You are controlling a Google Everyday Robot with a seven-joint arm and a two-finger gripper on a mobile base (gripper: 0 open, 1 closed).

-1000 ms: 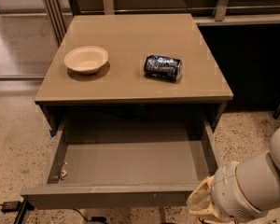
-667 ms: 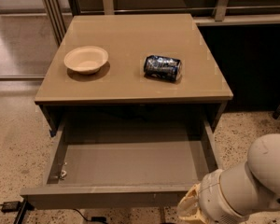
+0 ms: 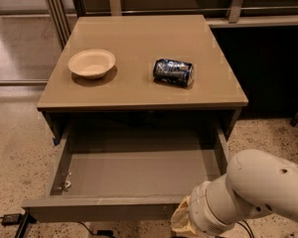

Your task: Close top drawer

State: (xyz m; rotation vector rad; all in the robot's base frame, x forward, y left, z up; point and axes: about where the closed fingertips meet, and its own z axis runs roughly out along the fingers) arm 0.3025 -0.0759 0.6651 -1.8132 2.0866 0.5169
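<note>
The top drawer point(image 3: 104, 208) is pulled fully out from under the tan cabinet top point(image 3: 139, 88). Its grey inner tray point(image 3: 139, 167) holds only a small pale scrap near the left front corner. The flat handleless front panel runs along the bottom of the view. My white arm point(image 3: 253, 192) comes in from the lower right. The gripper point(image 3: 181, 222) is at the right end of the drawer's front panel, low at the frame's bottom edge, mostly hidden by the wrist.
A beige bowl point(image 3: 92, 63) sits on the cabinet top at the left. A dark blue can point(image 3: 173, 72) lies on its side at the right. A dark wall and railing stand behind. Speckled floor surrounds the cabinet, with a cable point(image 3: 10, 218) at the lower left.
My arm has moved left and down, from the lower right corner toward the right end of the drawer's front panel. The drawer has not moved.
</note>
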